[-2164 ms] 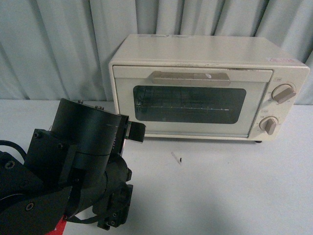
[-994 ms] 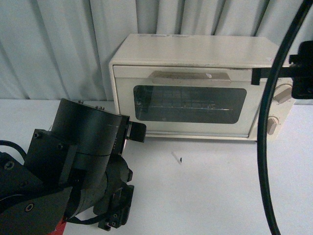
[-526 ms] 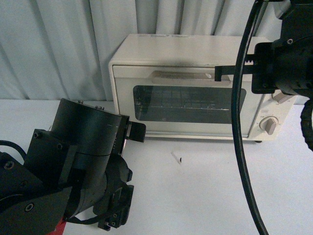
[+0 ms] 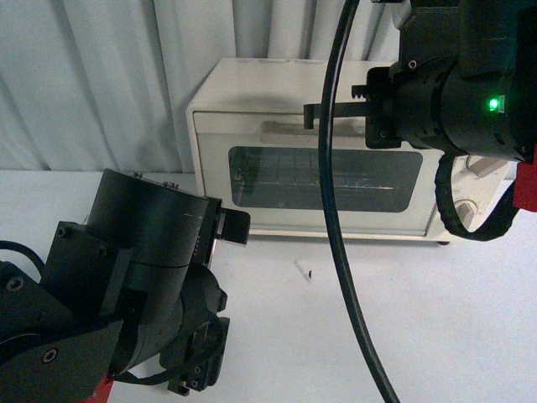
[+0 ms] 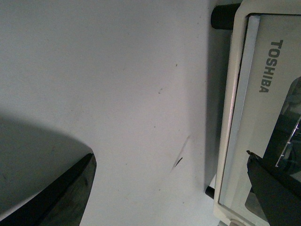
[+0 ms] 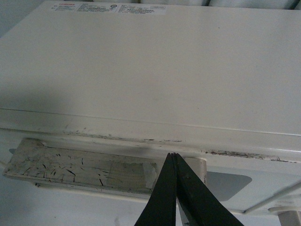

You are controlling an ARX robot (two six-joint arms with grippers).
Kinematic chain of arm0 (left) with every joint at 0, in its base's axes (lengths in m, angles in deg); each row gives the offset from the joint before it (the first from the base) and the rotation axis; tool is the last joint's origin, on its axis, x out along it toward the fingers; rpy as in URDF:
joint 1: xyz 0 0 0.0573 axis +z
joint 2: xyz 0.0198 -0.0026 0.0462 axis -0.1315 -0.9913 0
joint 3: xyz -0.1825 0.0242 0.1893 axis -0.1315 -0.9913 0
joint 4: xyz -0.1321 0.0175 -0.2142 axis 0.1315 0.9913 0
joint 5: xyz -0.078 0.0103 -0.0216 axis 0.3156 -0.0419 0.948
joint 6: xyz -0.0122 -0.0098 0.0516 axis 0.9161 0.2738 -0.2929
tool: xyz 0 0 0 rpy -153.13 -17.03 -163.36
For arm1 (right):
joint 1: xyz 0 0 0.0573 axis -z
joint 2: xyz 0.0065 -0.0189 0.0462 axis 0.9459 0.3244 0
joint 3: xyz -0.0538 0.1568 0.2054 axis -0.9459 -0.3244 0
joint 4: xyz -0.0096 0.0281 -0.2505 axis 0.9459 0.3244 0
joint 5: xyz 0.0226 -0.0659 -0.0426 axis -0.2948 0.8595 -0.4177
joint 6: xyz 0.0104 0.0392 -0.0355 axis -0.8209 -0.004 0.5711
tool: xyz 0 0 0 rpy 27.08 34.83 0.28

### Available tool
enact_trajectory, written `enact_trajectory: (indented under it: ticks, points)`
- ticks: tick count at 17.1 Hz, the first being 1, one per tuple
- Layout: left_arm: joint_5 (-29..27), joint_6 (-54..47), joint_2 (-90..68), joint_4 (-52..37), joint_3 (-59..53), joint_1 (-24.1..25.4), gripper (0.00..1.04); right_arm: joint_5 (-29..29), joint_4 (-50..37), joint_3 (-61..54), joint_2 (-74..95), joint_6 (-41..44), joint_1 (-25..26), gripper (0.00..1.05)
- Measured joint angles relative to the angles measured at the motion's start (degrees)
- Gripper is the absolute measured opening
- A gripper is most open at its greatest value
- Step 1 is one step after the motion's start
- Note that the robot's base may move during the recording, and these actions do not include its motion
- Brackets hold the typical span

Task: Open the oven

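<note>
The cream-white boxy toaster oven (image 4: 252,92) stands at the back of the white table (image 4: 419,319), against the curtain (image 4: 101,75), with its dark glass door (image 4: 277,180) shut. We see the right gripper (image 6: 173,159) above the oven's front top edge. Its fingers are pressed together with nothing between them, and the tips sit near one end of the scratched silver bar handle (image 6: 80,165). The left gripper (image 5: 169,157) is spread wide and empty, low beside the door's bottom corner.

We judge that the pull is not yet begun. Clenched fingers can only hook the bar, so they may skid off it. A hard tug could drag the oven forward instead of swinging the door. The dropping door could also strike the left gripper, and the black cable (image 4: 331,210) hanging before the glass might snag.
</note>
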Motion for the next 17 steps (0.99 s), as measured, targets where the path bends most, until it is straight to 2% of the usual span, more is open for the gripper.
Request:
enact_trajectory:
  ticks: [17]
  points:
    - [0.0, 0.0, 0.0, 0.0, 0.0, 0.0, 0.98, 1.0, -2.6, 0.7, 4.1, -4.6, -1.6, 0.02]
